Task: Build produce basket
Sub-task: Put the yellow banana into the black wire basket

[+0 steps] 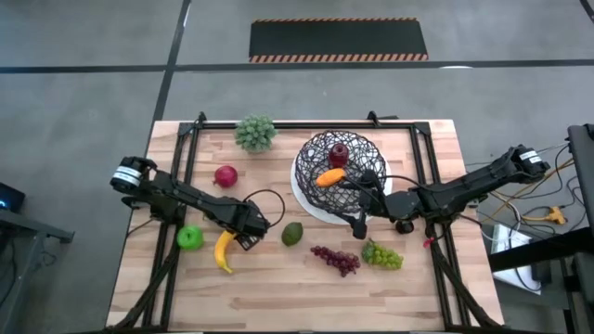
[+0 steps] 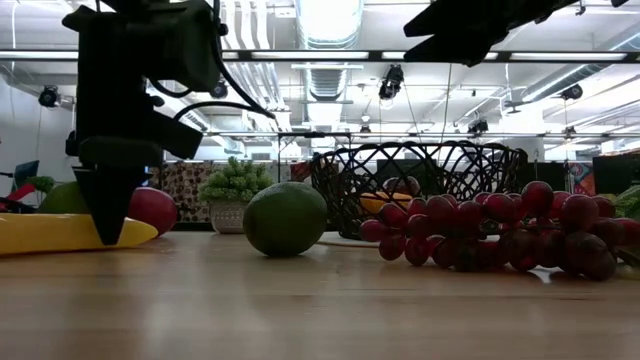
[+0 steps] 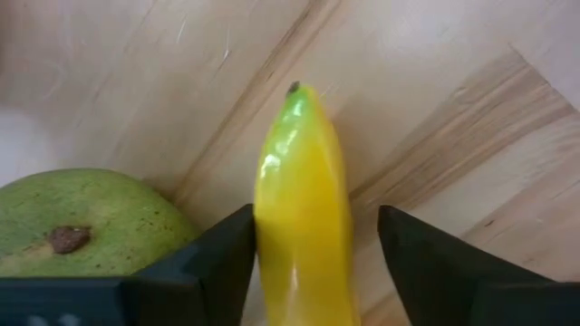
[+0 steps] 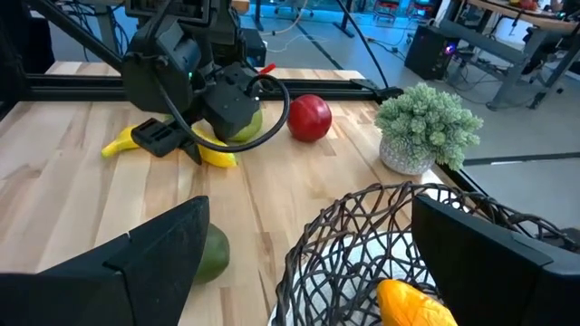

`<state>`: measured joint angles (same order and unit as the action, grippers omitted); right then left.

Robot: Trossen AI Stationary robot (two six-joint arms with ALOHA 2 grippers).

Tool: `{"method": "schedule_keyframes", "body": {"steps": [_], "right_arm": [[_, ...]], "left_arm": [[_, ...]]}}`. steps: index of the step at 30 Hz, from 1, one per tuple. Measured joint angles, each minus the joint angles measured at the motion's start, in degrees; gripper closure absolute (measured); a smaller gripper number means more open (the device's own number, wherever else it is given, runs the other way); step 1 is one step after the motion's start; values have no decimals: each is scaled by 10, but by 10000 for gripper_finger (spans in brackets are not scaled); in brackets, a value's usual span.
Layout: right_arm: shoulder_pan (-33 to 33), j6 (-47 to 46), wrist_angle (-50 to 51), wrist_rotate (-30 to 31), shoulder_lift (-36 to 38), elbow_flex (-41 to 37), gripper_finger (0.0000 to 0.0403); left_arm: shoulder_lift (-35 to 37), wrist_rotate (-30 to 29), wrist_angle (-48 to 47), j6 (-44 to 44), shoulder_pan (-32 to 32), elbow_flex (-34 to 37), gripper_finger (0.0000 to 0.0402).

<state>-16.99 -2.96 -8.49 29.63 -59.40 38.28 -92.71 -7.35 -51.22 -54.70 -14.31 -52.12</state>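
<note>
the left gripper [image 1: 238, 237] sits low on the table, fingers spread open around the yellow banana [image 3: 302, 226] – not closed on it; the right gripper [image 4: 299, 263] hangs open over the basket [image 1: 340, 169], holding nothing.

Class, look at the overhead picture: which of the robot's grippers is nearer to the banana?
The left. The left gripper straddles the banana, fingers open either side. The right gripper is across the table at the basket rim.
</note>
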Motion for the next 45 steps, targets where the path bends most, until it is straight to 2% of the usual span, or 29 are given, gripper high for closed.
{"method": "schedule_keyframes", "body": {"steps": [7,9,16,21,26,30,33,35,41,45], "right_arm": [[0,2,0,0,0,0,37],[0,2,0,0,0,0,37],[0,2,9,0,0,-2,37],[0,11,9,0,0,-5,37],[0,21,2,0,0,-14,37],[0,35,-16,-1,0,-23,37],[0,66,-62,-9,0,-37,37],[1,95,-112,-38,1,-54,37],[10,163,-268,-92,9,-105,37],[33,174,-304,-126,22,-134,37]], "left_arm": [[1,6,10,0,0,0,282],[2,6,14,-1,0,0,296],[10,8,18,-2,-2,-3,296],[52,-12,15,8,-6,-12,296],[117,-71,13,35,-14,-36,296],[173,-160,19,68,-15,-53,296],[212,-235,78,127,-15,-56,291],[235,-256,144,190,-14,-56,283],[255,-260,340,378,-14,-56,276],[245,-260,442,475,-14,-56,275]]}}
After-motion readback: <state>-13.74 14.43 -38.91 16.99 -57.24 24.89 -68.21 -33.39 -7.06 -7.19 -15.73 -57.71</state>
